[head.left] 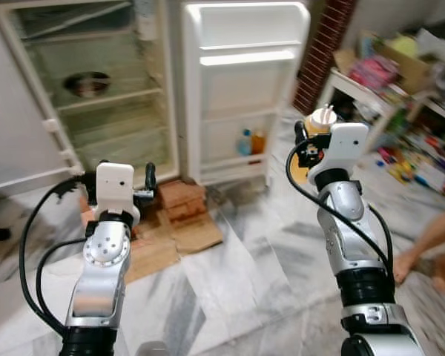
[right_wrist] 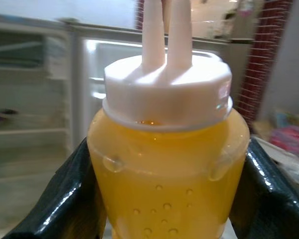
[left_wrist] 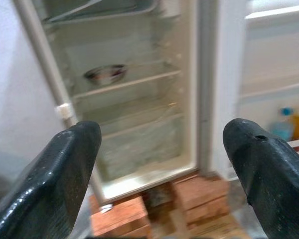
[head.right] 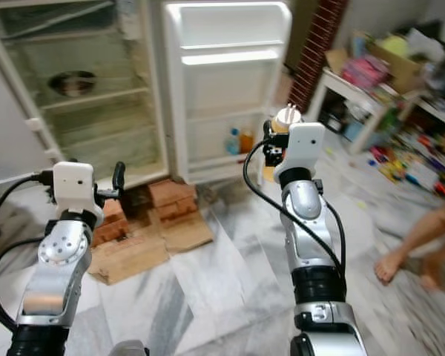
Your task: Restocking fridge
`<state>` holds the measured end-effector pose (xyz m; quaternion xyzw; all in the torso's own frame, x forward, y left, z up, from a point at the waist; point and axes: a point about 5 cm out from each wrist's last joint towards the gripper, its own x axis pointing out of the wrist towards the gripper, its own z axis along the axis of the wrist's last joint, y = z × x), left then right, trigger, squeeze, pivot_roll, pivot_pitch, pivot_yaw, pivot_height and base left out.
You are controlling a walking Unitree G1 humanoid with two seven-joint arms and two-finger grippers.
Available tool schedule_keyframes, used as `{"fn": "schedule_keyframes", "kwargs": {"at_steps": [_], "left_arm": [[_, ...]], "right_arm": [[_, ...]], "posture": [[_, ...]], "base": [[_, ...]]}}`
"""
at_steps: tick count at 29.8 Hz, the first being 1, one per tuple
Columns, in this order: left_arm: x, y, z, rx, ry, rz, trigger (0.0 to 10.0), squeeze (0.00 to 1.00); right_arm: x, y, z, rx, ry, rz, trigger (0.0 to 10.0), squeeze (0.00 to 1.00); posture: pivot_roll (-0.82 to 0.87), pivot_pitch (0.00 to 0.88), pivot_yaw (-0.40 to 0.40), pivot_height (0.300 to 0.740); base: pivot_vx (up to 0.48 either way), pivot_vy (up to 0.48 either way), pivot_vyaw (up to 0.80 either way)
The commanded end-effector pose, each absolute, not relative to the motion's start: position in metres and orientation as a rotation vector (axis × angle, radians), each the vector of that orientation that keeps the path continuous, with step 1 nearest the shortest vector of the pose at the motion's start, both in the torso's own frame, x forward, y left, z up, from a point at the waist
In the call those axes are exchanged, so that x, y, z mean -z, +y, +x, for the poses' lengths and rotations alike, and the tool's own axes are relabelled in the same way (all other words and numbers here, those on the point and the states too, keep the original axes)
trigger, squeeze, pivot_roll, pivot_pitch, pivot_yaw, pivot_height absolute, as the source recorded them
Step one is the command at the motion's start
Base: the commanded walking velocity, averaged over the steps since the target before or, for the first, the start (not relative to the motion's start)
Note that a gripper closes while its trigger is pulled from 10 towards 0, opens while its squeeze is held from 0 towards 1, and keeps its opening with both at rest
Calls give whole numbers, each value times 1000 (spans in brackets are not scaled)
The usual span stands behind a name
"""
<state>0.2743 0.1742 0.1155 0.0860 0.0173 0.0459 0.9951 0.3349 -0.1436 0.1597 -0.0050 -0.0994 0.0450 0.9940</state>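
Yellow-orange liquid fills the squeeze bottle [right_wrist: 167, 164], white twin-nozzle cap on top, clamped upright between the two black fingers [right_wrist: 65, 199] of the right end effector [head.left: 317, 132], which is raised in front of the open fridge door [head.left: 241, 81]. Left end effector [left_wrist: 164, 164]: fingers spread wide, nothing held, pointed toward the fridge [head.left: 96, 89] interior. Fridge: door swung fully open, clear shelves mostly bare, one metal bowl [head.left: 87, 83] on an upper shelf. Door's lower rack: a blue-capped bottle [head.left: 244, 142] beside an orange bottle [head.left: 259, 141]. Beneath fridge: red bricks [head.left: 179, 200] on flattened cardboard [head.left: 174, 241]. Floor: grey-veined marble. Far right: cluttered white shelf [head.left: 371, 96]; a person's bare leg [head.left: 423, 245].
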Motion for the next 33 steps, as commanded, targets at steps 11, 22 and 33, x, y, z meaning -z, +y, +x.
{"fn": "schedule_keyframes", "kwargs": {"at_steps": [11, 22, 33], "left_arm": [[-109, 166, 275, -48, 57, 190, 10000, 0], [-114, 158, 280, -44, 40, 158, 10000, 0], [-109, 167, 278, -142, 97, 179, 10000, 0]], "right_arm": [[-160, -149, 333, -81, -231, -1, 10000, 0], [-165, -140, 338, -155, -219, 22, 10000, 0], [-164, -124, 338, -210, -237, 17, 10000, 0]], "posture": [[92, 0, -46, 740], [82, 0, -46, 740], [100, 0, -50, 740]], "base": [[460, 0, 0], [298, -73, 0], [0, -26, 291]]}}
